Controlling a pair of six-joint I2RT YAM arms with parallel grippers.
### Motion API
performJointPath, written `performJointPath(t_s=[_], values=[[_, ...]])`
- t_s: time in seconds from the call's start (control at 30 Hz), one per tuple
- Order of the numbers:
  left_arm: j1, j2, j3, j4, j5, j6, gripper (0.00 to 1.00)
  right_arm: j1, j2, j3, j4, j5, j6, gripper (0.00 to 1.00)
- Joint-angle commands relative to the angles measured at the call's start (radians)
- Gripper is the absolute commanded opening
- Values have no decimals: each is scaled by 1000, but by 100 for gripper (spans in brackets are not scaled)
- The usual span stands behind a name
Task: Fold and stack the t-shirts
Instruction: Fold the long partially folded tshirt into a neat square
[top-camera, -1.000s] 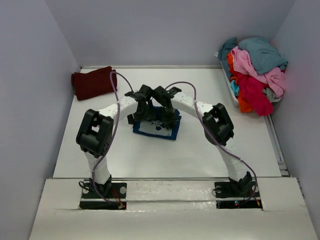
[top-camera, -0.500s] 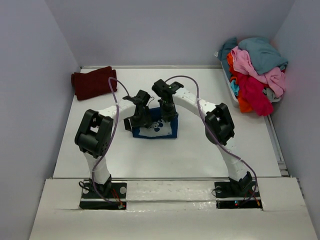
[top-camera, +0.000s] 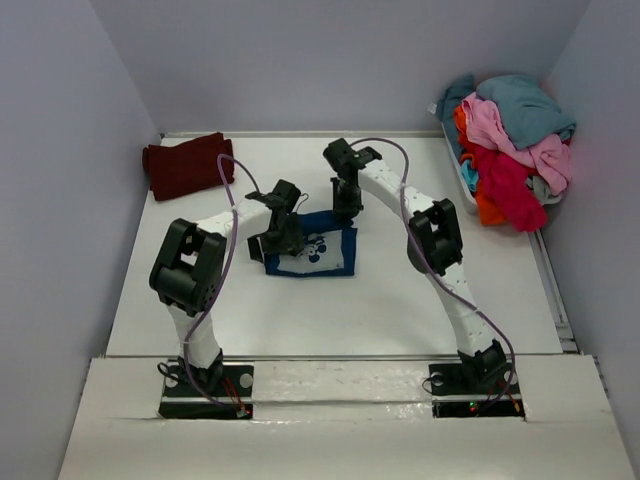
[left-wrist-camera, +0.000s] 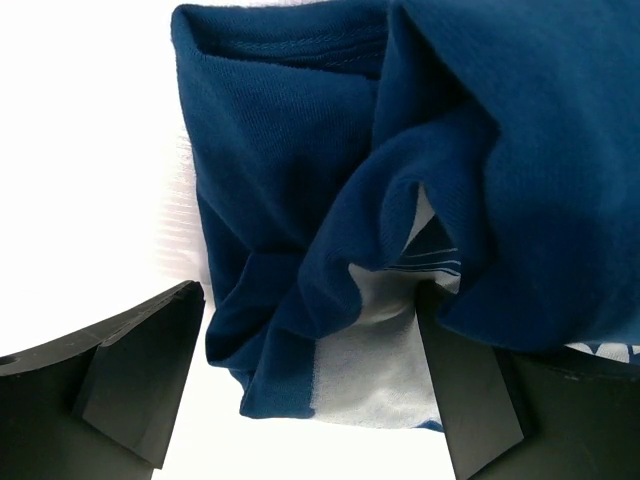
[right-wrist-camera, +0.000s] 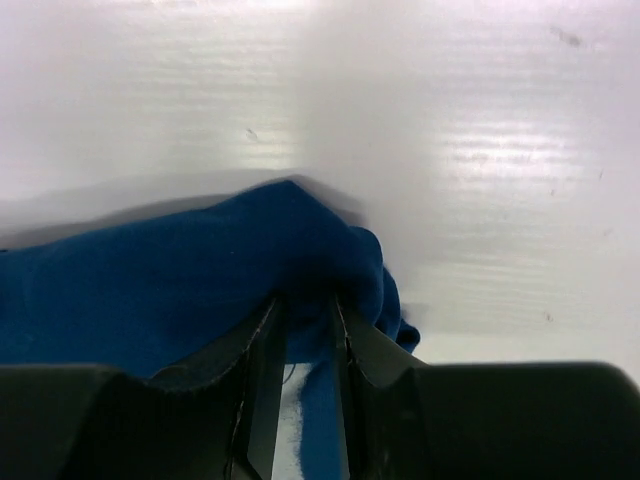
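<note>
The navy t-shirt lies between the wide-open jaws of our left gripper, unheld, its hemmed edge ahead; our right gripper pinches a raised fold, white table beyond its jaws. Only the top view shows us the maroon t-shirt, well apart from both

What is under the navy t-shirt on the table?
Only white table shows around the navy t-shirt; its folded layers hide whatever lies beneath.
</note>
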Motion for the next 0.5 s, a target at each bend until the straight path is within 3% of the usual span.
performJointPath(t_s=[0.0, 0.3, 0.47], values=[[-2, -16, -1, -74, -9, 34, 99, -19, 43, 107, -5, 16, -45, 30], [-2, -11, 5, -68, -7, 38, 99, -19, -20, 225, -37, 59, -76, 32], [-2, -11, 8, -65, -4, 37, 99, -19, -134, 116, 16, 65, -80, 32]])
